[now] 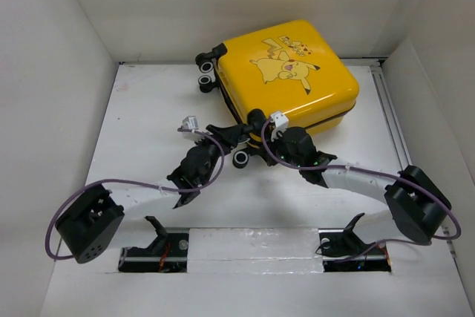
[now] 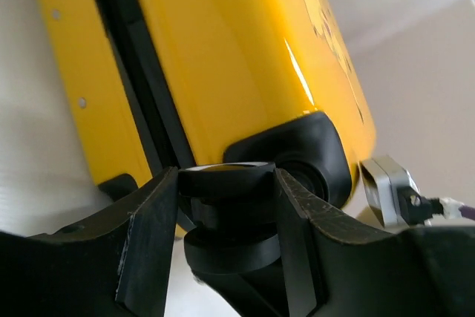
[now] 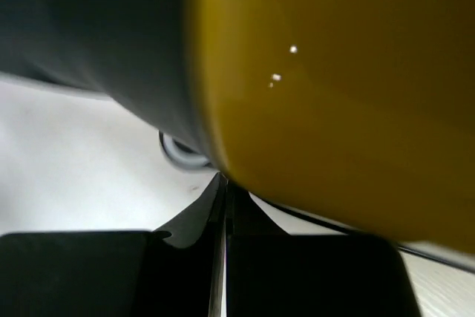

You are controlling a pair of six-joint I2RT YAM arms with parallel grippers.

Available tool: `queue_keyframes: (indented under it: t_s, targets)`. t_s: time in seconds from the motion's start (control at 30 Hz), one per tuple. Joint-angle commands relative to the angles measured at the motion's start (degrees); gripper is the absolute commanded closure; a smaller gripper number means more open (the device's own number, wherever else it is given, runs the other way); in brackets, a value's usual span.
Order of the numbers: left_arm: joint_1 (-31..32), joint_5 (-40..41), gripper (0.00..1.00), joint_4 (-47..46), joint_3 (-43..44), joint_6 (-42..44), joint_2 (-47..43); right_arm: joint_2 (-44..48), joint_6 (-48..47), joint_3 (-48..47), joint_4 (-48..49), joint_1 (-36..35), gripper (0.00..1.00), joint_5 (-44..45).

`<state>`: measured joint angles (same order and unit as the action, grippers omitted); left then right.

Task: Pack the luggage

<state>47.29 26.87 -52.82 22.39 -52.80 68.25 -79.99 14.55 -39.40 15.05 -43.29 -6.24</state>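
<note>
Left jaws clamped on a caster wheel [image 2: 230, 220] of the luggage [image 1: 286, 76], right jaws closed empty at its near edge.

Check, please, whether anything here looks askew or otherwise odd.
The closed luggage lies skewed to the edges of the table. The left gripper grips one wheel rather than a zipper or handle, which looks odd for packing. No damage or spills show.

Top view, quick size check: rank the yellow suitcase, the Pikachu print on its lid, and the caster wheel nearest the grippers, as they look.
1. luggage: by far the largest.
2. Pikachu print: covers only part of the lid.
3. caster wheel: the smallest, a little ring off the near corner.
</note>
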Motion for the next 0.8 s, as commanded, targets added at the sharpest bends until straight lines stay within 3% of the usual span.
queue_keyframes:
  t_s: [0.0,0.33,0.37,0.4,0.43,0.47,0.5,0.57,0.6,0.73,0.77]
  targets:
    - [4.84,-22.66,1.0,-2.47,3.8,-1.96,2.33,1.67,6.11,1.6,16.5,-5.92,1.0,-11.34]
    - [7.12,-25.3,0.98,-2.99,6.96,-3.81,4.26,1.67,3.74,2.04,15.45,-7.17,1.0,-2.21]
    - [6.33,-25.29,0.85,-2.99,6.96,-2.85,3.57,2.55,3.74,2.57,15.45,-6.38,1.0,-1.68]
    - [5.72,-24.33,0.46,-0.73,6.96,-1.62,2.78,3.77,3.74,3.09,15.45,-6.37,1.0,-1.15]
    - [5.1,-20.06,0.24,1.38,6.96,0.04,1.72,4.57,3.74,3.62,14.75,-4.98,1.0,-0.62]
    - [3.36,-16.62,0.08,4.36,6.44,1.11,-1.07,5.45,3.74,4.93,14.75,-4.96,1.0,-0.62]
    - [2.12,-13.46,0.0,8.57,6.44,2.07,-2.4,7.02,3.74,5.64,14.75,-4.36,1.0,0.25]
    - [-1.3,-7.99,0.0,9.14,5.74,2.61,-4.26,8.26,4.26,6.96,14.75,-4.35,1.0,0.96]
    - [-7.5,-9.46,0.0,9.83,5.73,-0.35,-4.26,8.88,4.26,6.97,14.22,-4.35,1.0,1.84]
    - [-24.75,-21.23,0.0,7.83,10.64,-6.43,0.29,8.88,4.26,8.11,14.75,-4.35,1.0,3.08]
    - [-28.18,-27.34,0.0,5.82,11.52,-10.45,2.39,8.88,4.26,8.11,14.75,-4.35,1.0,3.08]
